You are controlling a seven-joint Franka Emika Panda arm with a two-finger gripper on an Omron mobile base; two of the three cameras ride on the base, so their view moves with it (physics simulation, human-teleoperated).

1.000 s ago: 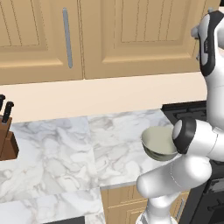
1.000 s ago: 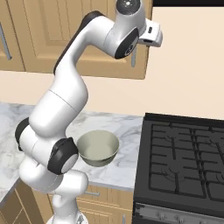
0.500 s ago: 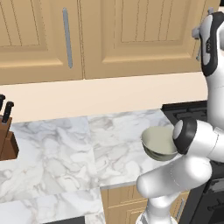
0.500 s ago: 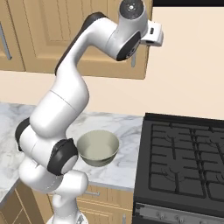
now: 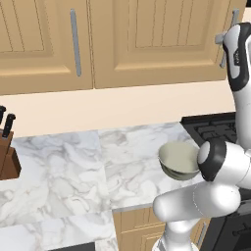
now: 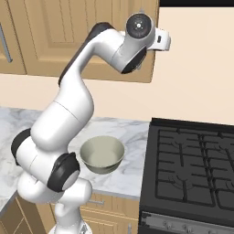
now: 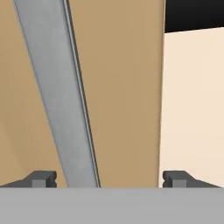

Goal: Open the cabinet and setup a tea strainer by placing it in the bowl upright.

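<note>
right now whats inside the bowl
The bowl on the marble counter holds nothing: its pale inside is bare. The cabinet door is shut, so what is inside it is hidden.

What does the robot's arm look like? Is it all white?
Mostly white. The arm is made of smooth, rounded, glossy tube shapes, with dark grey-black rings and round caps at the joints. The gripper has two small, dark grey, blocky fingertips. No cables can be seen on it, but there is small white writing on a black panel.
</note>
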